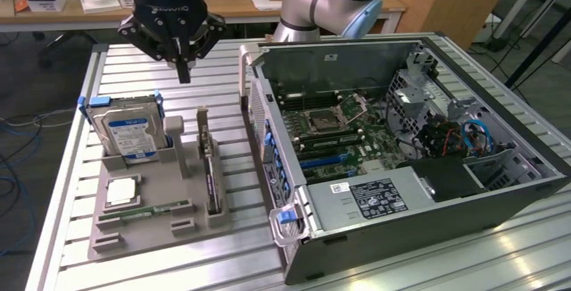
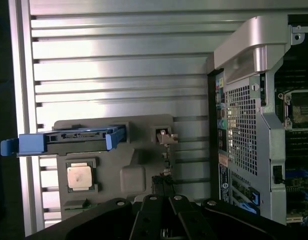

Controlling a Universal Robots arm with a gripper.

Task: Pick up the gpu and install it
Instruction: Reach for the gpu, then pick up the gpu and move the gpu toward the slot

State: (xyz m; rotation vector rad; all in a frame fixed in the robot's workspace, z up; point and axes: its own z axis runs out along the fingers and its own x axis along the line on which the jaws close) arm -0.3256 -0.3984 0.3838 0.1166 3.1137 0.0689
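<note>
The gripper (image 1: 184,77) is seen empty, fingers (image 1: 183,63) pressed together, at twelve o'clock from the gpu (image 1: 210,170), slotted upright in the holder (image 1: 134,234).

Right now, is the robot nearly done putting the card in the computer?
Not started. The card stands in its gray holder, untouched. The jaws are shut on nothing, hovering above the table. Lifting it and fitting it into the open computer are both left.

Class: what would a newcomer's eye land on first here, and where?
The open computer case dominates the exterior view's right. On its left, the shut black gripper hangs above the slatted table, near a grey holder carrying the hard drive and the gpu on edge.
</note>
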